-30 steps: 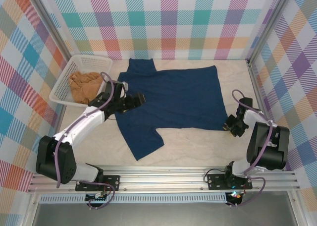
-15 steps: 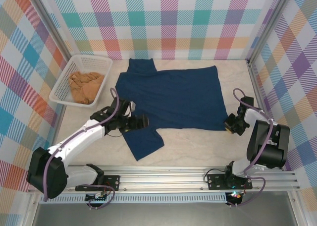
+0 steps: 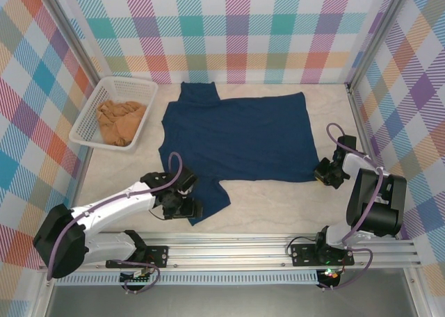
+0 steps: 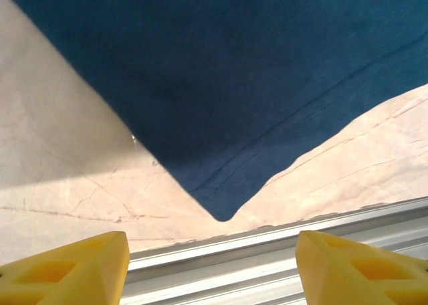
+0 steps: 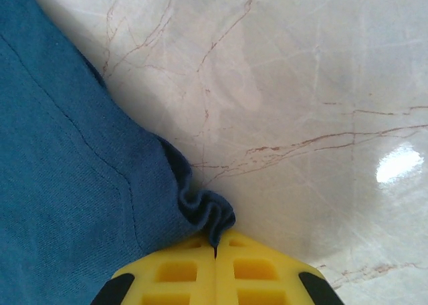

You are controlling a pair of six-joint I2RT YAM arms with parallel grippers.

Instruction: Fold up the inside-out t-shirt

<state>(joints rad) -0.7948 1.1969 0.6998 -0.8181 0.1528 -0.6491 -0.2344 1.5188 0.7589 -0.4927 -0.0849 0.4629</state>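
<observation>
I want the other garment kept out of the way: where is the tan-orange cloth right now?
In the top view, the tan-orange cloth lies bunched inside the white basket at the far left, just left of the spread navy t-shirt.

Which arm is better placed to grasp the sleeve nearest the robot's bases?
Left. The left gripper hangs open just above that sleeve of the t-shirt, while the right gripper is shut on the hem corner far to the right.

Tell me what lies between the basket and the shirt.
Top view: a narrow strip of bare table separates basket from shirt.
</observation>
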